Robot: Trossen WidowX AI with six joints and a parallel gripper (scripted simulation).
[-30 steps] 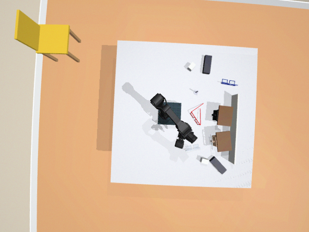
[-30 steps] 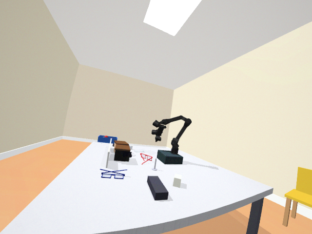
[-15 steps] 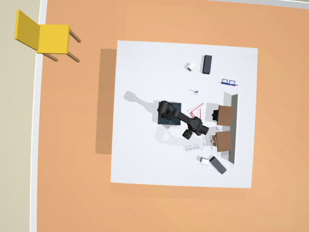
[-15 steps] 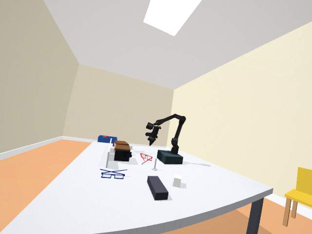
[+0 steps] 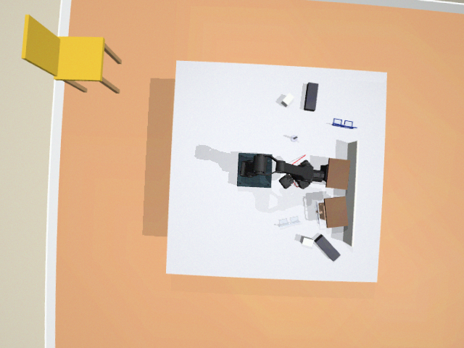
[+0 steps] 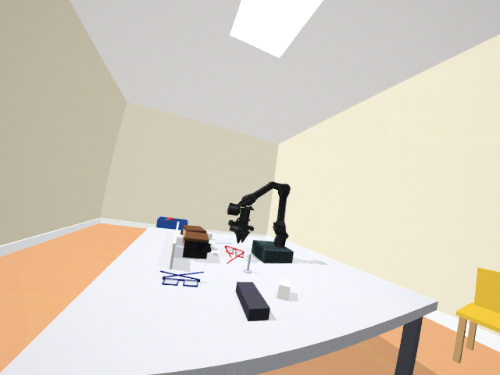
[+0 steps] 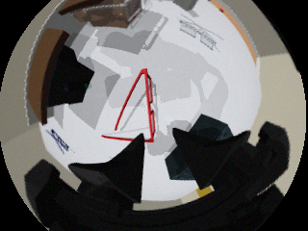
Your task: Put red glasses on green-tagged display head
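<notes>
The red glasses lie on the white table with their temples spread, between the robot base and the heads. My gripper is open and empty. It hangs a little above the glasses, fingertips over their near corner. The display head with the green tag has a brown top and a black face and stands just beyond the glasses. The other head stands beside it with a pale frame at its face.
A grey panel stands behind the heads. Blue glasses, pale glasses, two dark boxes, two white cubes and a small peg lie around.
</notes>
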